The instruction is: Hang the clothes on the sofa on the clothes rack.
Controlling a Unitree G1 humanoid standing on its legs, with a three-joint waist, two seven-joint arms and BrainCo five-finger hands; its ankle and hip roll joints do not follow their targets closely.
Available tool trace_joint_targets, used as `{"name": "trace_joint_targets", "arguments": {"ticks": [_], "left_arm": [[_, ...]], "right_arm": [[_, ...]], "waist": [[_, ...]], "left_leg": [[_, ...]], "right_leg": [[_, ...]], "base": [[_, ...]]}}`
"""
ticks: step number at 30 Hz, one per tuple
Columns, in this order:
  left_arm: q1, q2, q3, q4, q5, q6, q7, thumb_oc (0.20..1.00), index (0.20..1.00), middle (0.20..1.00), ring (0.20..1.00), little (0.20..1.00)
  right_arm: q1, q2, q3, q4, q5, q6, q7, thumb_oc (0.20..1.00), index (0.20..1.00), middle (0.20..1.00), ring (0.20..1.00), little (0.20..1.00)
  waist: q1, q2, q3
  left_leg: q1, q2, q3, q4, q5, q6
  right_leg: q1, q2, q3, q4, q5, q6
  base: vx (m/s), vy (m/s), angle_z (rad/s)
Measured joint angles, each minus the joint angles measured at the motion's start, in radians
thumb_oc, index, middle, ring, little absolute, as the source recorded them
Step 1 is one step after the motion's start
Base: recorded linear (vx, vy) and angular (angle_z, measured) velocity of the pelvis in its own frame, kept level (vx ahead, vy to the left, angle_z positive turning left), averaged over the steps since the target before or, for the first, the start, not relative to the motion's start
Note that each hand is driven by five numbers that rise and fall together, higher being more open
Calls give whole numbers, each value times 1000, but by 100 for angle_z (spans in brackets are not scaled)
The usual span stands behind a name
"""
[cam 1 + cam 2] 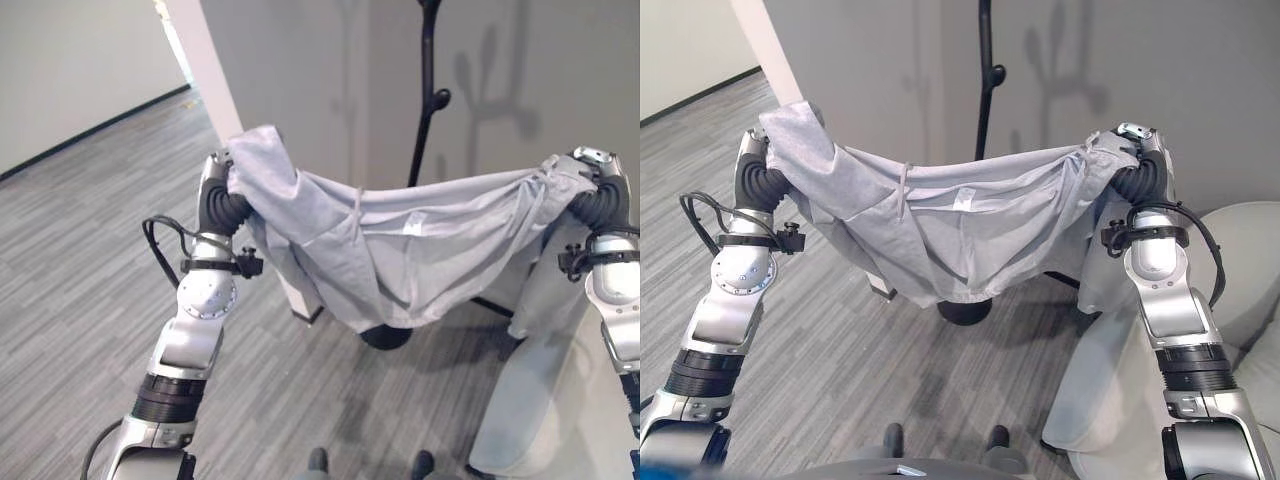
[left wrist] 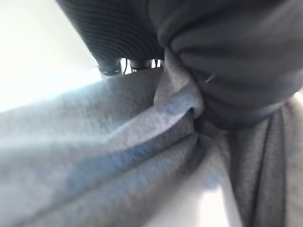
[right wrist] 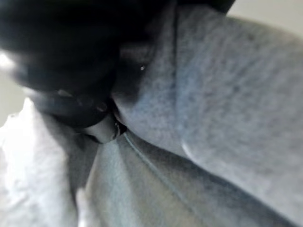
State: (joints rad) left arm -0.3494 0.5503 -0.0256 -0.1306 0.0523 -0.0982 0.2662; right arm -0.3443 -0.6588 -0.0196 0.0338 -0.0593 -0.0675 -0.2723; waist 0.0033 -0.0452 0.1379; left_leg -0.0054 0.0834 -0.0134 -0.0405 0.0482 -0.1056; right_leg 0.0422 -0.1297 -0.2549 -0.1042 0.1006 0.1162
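Both hands, left hand (image 1: pixel 222 172) at nine o'clock, right hand (image 1: pixel 1132 150) at three, pinch a grey shirt (image 1: pixel 400 240) spread wide, likely to drape over the black rack (image 1: pixel 428 95) at twelve.

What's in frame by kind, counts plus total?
Grey garment: 1
Black clothes rack: 1
Light sofa: 1
Robot hands, left robot hand and right robot hand, both at the cloth: 2
Total: 5

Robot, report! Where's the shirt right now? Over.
Left robot hand and right robot hand hold shirt stretched between them. Rack just behind. Nothing in the way.
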Motion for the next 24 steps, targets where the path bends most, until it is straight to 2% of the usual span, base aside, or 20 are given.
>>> {"name": "trace_joint_targets", "arguments": {"ticks": [3, 8, 18, 24], "left_arm": [[5, 14, -4, 0, 1, 15, 0, 200, 200, 200, 200, 200], [4, 43, -4, -25, 1, 14, 3, 200, 200, 200, 200, 200], [33, 42, -4, -25, 1, 14, 3, 200, 200, 200, 200, 200], [34, 42, -4, -25, 1, 14, 3, 200, 200, 200, 200, 200]], "right_arm": [[-1, 37, 0, 0, 0, -1, 0, 200, 200, 200, 200, 200], [-6, 50, -1, -1, 0, -2, 0, 200, 200, 200, 200, 200], [-6, 49, 4, -1, 0, -1, 0, 200, 200, 200, 200, 200], [-5, 49, 4, -1, 0, 0, -1, 200, 200, 200, 200, 200]], "waist": [[4, -25, -6], [3, -20, -9], [2, 28, -40], [1, 37, -53]], "left_leg": [[26, -12, 5, -27, 12, 16], [80, -21, 10, -52, 13, 21], [98, 0, 40, -57, 6, 16], [96, 6, 38, -57, 9, 16]], "right_leg": [[15, -14, -2, -1, 3, 3], [54, -23, 5, -1, -4, 13], [57, -6, 34, -1, -1, 10], [55, 0, 33, -1, 2, 6]], "base": [[84, 33, 1], [69, 56, -2], [59, 10, -9], [28, -21, 0]]}}
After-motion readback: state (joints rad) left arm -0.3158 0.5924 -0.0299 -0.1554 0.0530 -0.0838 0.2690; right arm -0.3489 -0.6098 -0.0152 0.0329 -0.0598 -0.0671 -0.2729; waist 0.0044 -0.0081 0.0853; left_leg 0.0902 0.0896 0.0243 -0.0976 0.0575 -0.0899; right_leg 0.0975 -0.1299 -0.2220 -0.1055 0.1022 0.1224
